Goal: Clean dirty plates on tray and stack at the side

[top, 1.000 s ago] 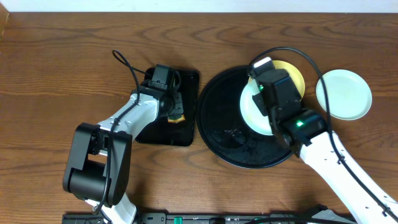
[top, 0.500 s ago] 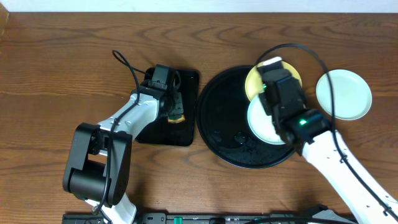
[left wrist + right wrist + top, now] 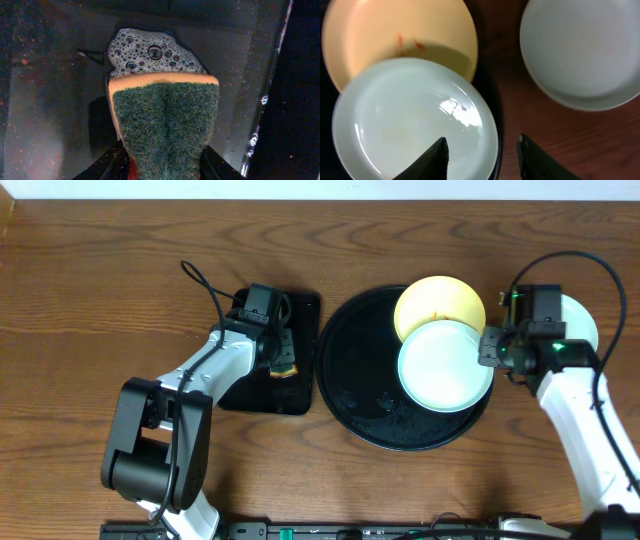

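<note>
Overhead is bright and even, with soft shadows and glints on the glossy tray. The left wrist view is dim; only the sponge and foam ahead of the left gripper are sharp, a glare streak to its right. Ahead of the right gripper, its fingers dark and blurred, white glare marks the mint plate.

You are viewing a glossy black tray, smooth shiny plates, a rough fibrous sponge, a matt wood-grain table.
</note>
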`<state>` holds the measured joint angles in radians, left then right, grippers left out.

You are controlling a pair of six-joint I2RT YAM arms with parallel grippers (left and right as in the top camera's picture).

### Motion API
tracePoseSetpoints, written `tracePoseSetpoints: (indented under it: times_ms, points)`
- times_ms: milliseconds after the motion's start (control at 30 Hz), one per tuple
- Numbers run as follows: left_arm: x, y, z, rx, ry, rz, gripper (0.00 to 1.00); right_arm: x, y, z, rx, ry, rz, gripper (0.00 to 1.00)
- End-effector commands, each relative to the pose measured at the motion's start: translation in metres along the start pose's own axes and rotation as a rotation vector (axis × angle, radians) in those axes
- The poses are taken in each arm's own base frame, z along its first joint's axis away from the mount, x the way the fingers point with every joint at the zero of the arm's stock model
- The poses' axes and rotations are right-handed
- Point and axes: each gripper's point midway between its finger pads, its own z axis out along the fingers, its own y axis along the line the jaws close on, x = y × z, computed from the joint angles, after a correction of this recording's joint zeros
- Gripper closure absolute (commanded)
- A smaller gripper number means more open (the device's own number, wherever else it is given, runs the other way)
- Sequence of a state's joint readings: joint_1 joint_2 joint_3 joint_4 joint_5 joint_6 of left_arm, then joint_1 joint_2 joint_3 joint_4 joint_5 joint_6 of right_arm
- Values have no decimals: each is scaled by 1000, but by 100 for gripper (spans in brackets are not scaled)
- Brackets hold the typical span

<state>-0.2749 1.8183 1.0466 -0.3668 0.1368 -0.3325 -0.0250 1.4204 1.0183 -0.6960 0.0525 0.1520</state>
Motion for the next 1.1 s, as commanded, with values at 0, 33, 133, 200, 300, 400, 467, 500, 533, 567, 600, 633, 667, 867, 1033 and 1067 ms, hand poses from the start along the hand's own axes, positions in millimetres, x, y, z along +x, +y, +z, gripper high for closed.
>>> tracePoseSetpoints:
  times_ms: [0,33,133,200,300,400,467,500,533,567,600,633,667,867,1033,1067]
  points:
    - [6,5,6,-7,25,0,57,0,1,8,-141,42,22,57]
    - [6,5,6,-7,25,0,57,0,-1,10,-160,47,15,57]
    - [6,6,6,-8,24,0,57,-2,-10,18,-220,46,-10,55]
    - [6,5,6,-7,24,0,57,-5,-13,23,-244,36,-33,54]
    - [6,5,6,-7,24,0,55,-7,-13,32,-268,33,-43,56]
    - [6,5,6,-7,24,0,53,-1,-11,42,-282,65,-38,59]
    - [6,5,6,-7,24,0,52,4,-11,50,-285,93,-33,61]
    - [6,5,6,-7,24,0,52,7,-11,54,-285,108,-30,61]
    - [6,5,6,-7,24,0,52,10,-11,58,-286,121,-31,62]
    - [6,5,6,-7,24,0,53,14,-11,63,-288,139,-35,65]
    - [6,5,6,-7,24,0,53,18,-11,67,-290,155,-32,66]
    - [6,6,6,-7,25,0,52,21,-10,71,-300,172,-31,68]
    - [6,5,6,-7,25,0,52,24,-6,74,-325,182,-39,70]
    - [6,6,6,-7,25,0,53,28,12,75,-444,191,-64,92]
    - [6,5,6,-7,25,0,52,22,15,69,-460,161,-70,99]
    - [6,6,6,-7,25,0,52,18,18,66,-477,145,-73,99]
